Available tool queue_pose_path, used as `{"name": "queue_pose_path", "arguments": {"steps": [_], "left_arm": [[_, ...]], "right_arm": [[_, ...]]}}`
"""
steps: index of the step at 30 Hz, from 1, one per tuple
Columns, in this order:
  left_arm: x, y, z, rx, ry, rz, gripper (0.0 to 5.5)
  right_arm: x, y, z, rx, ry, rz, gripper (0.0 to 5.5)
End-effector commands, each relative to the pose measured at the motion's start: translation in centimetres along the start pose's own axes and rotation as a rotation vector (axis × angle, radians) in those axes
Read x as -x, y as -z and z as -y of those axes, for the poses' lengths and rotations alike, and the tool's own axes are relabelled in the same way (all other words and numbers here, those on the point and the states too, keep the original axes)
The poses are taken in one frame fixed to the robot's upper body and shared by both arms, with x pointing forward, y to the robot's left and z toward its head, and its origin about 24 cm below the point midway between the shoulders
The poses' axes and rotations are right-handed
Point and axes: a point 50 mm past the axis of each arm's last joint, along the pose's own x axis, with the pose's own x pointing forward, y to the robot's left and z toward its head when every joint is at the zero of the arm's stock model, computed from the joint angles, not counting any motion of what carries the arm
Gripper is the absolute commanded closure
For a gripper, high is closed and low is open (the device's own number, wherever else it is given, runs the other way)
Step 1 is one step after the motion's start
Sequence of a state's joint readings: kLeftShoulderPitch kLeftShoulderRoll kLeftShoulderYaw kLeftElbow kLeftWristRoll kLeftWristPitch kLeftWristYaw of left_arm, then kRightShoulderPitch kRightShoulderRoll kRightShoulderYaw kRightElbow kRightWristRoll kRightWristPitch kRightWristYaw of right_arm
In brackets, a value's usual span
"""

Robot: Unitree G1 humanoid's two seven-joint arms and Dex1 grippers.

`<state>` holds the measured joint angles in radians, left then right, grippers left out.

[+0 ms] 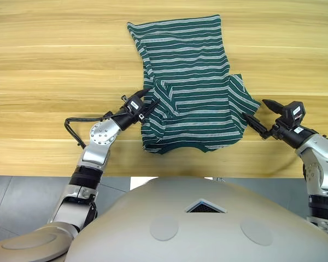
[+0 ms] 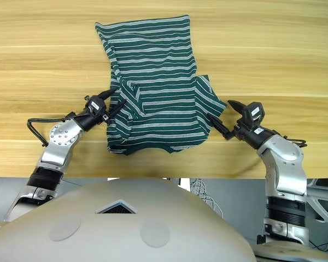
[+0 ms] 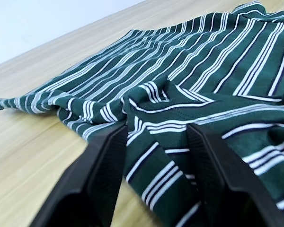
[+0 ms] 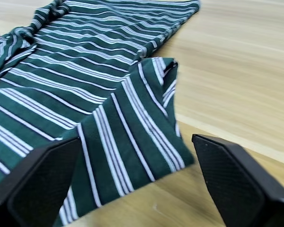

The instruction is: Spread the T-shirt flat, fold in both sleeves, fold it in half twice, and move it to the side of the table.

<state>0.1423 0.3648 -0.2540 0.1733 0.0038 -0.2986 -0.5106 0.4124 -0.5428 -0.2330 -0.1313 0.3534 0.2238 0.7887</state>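
Rumpled striped T-shirt (image 1: 191, 82) on table (image 1: 54, 65); probably the sleeve-folding step. Left gripper (image 1: 146, 105) and right gripper (image 1: 256, 111), both released, straddle its sleeves. Next, the right one likely pinches its sleeve and folds it inward.

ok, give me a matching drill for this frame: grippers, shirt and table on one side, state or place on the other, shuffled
Things
1. left gripper
2. right gripper
3. T-shirt
4. table

States or places
A. light wood planks, under everything
B. open wide at the sleeve on the robot's right
C. green with white stripes, rumpled, not flat
D. open at the shirt's left edge, a fold of cloth between the fingers

Pairs: 1-D, 2-B, 3-C, 4-A
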Motion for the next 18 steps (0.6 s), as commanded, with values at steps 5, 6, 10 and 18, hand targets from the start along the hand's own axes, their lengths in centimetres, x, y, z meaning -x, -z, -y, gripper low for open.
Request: {"name": "queue_pose_path", "arguments": {"steps": [5, 6, 10, 18], "left_arm": [[1.0, 1.5, 0.9, 0.02, 0.018, -0.086, 3.32], [1.1, 1.5, 0.9, 0.021, 0.017, -0.084, 3.32], [1.2, 1.1, 1.1, 0.02, 0.018, -0.074, 3.32], [1.4, 0.9, 1.2, 0.01, 0.017, -0.076, 3.32]], "right_arm": [[0.3, 2.4, -0.4, -0.143, 0.069, -0.14, 1.14], [0.2, 2.4, -0.3, -0.155, 0.073, -0.147, 1.14], [-0.8, 2.2, -0.8, -0.235, 0.041, -0.145, 1.52], [-1.5, 1.4, -1.1, -0.314, 0.014, -0.132, 2.93]]}}
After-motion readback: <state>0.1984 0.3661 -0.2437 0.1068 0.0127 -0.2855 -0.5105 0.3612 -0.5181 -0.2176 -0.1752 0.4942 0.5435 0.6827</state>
